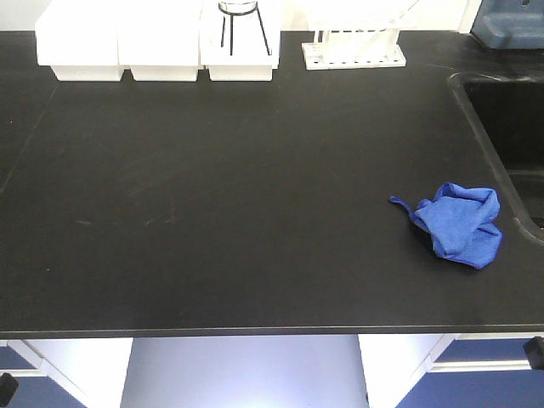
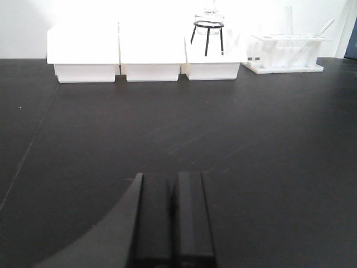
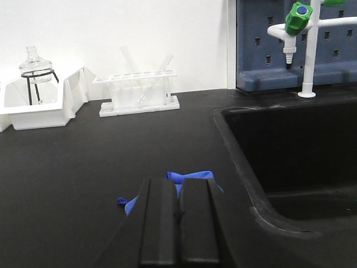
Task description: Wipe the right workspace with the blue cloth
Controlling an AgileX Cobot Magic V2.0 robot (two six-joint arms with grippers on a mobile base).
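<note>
surroundings: black counter (image 1: pixel 212 212); three white bins (image 1: pixel 161 42) along the back edge, a glass flask (image 1: pixel 238 7) on a black tripod stand (image 1: pixel 244 30) in the rightmost bin, and a white tube rack (image 1: pixel 353 47) to their right
right side: a sink basin (image 1: pixel 510 127) is sunk into the counter's right edge; behind it are a white faucet (image 3: pixel 307 50) with a green knob and a blue pegboard (image 3: pixel 268 44)
obstacles: the raised sink rim runs just beside the cloth; bins and rack are well apart from it
left gripper (image 2: pixel 172 181): well above counter height at the counter's front left, pointing at the bins, fingers pressed together with a thin seam
right gripper (image 3: pixel 179 187): well above counter height at the counter's right front, fingers pressed together; they hide part of the cloth in the wrist view
blue cloth (image 1: pixel 455 223): on the counter toward the front right, just beside the sink's near-left corner, beyond and below the right gripper's tips; not touching it
cloth look: royal blue, crumpled in wrinkly folds, a thin corner trailing left
</note>
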